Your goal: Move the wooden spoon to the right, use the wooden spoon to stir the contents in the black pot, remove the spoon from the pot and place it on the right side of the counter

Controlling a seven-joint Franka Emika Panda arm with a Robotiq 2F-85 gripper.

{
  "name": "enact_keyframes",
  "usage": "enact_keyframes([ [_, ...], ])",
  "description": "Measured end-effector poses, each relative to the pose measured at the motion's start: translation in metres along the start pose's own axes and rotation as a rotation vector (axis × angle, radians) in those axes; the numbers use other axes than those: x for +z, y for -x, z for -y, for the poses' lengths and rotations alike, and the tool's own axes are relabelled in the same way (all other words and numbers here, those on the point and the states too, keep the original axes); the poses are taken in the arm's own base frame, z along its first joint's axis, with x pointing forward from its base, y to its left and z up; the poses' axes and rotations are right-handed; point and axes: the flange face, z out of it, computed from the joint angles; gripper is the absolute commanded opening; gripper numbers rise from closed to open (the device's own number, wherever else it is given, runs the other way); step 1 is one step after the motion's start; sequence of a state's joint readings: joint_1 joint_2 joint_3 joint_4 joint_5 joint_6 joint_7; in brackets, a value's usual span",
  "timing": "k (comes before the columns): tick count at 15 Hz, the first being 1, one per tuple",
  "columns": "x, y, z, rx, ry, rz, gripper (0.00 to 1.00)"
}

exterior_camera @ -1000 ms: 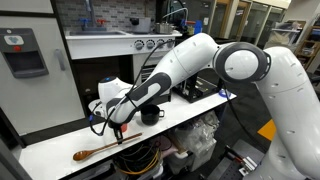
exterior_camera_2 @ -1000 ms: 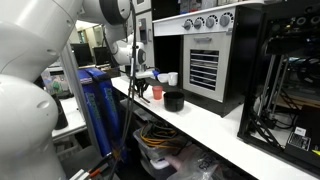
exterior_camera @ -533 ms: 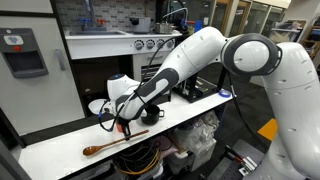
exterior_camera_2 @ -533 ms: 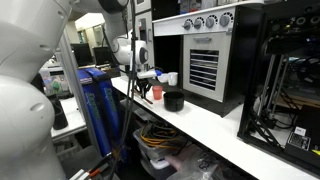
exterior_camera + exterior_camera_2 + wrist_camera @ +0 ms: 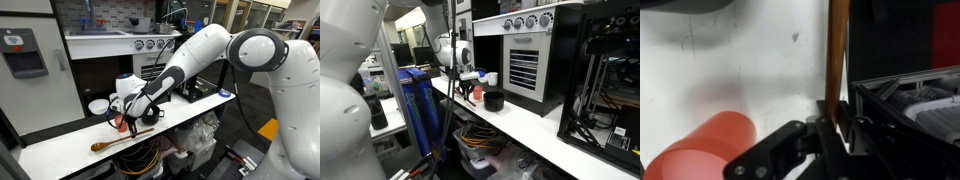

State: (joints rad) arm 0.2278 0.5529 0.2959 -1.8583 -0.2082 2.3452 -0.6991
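1. Gripper [image 5: 832, 122]: a black two-fingered hand on the white robot arm. In the wrist view its fingers are pressed together on a thin wooden handle, with no gap on either side. The pinch is partway along the handle.
2. Wooden spoon [image 5: 838, 50]: a long, slender, light-brown utensil. In the wrist view its handle runs straight up from the fingers and out of the top of the picture.
3. The same spoon in an exterior view [image 5: 112, 143]. It lies low and nearly flat along the front edge of the worktop. The small oval bowl is at one end, and the gripper [image 5: 127, 122] holds the handle partway along. Whether the bowl touches the surface cannot be told.
4. Counter [image 5: 60, 148]: a long, narrow, white top with a rounded edge. In the wrist view it is the pale ground [image 5: 730, 60] behind the handle.
5. Small red cup [image 5: 710, 148]: it stands on the counter near the fingers, beside the handle and apart from it.
6. Black pot [image 5: 494, 100]: a small, round, dark vessel, seen in an exterior view. It stands on the counter [image 5: 545, 128] just beside the red cup [image 5: 477, 92]. The spoon is outside the pot.
7. In that view the gripper [image 5: 461, 88] hangs low by the cup, on the side away from the pot. The spoon itself can just be made out there.
8. White mug [image 5: 492, 78]: it stands behind the pot, nearer the appliance at the back.
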Motion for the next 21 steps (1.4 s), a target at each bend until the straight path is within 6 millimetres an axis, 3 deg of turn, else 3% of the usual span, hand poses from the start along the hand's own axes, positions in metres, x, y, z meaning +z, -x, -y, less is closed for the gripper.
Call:
enact_keyframes([
  [5,0.006,0.017,-0.009,0.002,0.005,-0.011,0.04],
  [6,0.007,0.019,-0.011,-0.001,0.007,-0.014,0.40],
  [8,0.007,0.023,-0.014,-0.012,0.009,-0.017,0.46],
  [16,0.003,0.021,-0.016,-0.087,0.014,-0.023,1.00],
  [21,-0.014,0.002,-0.016,-0.152,0.039,-0.047,1.00],
])
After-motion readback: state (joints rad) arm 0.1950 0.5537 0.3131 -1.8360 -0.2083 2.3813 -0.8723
